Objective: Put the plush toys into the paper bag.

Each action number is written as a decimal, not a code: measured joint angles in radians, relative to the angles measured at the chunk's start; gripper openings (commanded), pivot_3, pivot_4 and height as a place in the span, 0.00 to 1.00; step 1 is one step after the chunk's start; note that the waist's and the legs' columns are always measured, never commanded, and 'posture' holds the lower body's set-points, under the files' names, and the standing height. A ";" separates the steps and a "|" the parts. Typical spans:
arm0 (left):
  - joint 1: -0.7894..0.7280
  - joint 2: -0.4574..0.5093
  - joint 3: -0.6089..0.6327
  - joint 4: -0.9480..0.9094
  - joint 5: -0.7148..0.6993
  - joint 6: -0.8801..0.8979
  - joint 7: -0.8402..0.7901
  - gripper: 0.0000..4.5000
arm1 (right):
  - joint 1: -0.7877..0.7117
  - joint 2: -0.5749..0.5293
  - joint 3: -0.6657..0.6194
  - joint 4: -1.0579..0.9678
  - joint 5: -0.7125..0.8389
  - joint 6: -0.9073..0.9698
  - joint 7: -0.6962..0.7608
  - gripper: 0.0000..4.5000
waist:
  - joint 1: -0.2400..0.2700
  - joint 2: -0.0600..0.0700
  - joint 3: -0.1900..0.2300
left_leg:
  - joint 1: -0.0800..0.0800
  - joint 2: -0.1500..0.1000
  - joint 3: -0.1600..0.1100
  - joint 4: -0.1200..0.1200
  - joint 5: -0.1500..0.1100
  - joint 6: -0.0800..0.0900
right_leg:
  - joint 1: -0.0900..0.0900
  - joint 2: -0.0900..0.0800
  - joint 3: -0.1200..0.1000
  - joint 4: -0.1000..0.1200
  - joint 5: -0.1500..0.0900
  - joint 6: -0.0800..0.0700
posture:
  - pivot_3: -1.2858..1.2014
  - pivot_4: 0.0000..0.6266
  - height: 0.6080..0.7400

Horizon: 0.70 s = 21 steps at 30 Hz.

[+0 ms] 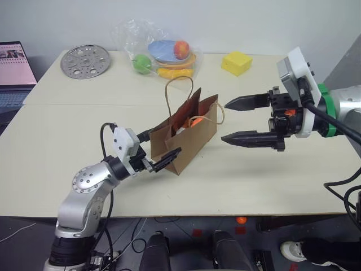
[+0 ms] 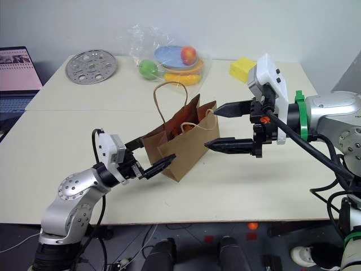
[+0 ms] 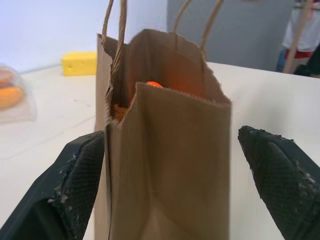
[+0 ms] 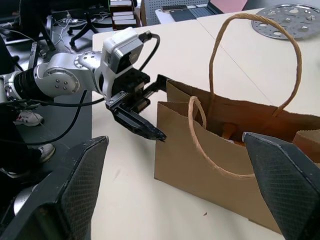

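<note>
The brown paper bag [image 1: 189, 138] stands upright at the middle of the table, its loop handles up. An orange plush toy [image 1: 196, 121] shows inside its open mouth, and again as an orange patch [image 3: 152, 85] in the left wrist view. My left gripper [image 1: 161, 145] is open and straddles the bag's near narrow end. One finger [image 3: 80, 180] lies close against the paper and the other [image 3: 275, 170] stands well apart from it. My right gripper [image 1: 224, 121] hangs open just to the right of the bag, fingers pointing at it, with nothing between them.
A clear plastic bag [image 1: 161, 51] with plastic fruit and plates lies at the back of the table. A yellow sponge block [image 1: 237, 62] sits back right and a perforated metal disc [image 1: 84, 60] back left. A laptop [image 1: 14, 73] stands at the far left.
</note>
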 measured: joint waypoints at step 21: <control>0.043 -0.055 0.003 0.010 0.076 -0.082 0.152 0.00 | 0.049 0.028 0.002 0.018 -0.082 -0.098 -0.059 1.00 | 0.000 0.000 0.000 | 0.000 0.000 0.000 0.000 0.000 0.000 | 0.000 0.000 0.000 0.000 0.000 0.001 | 0.52 0.24 1.00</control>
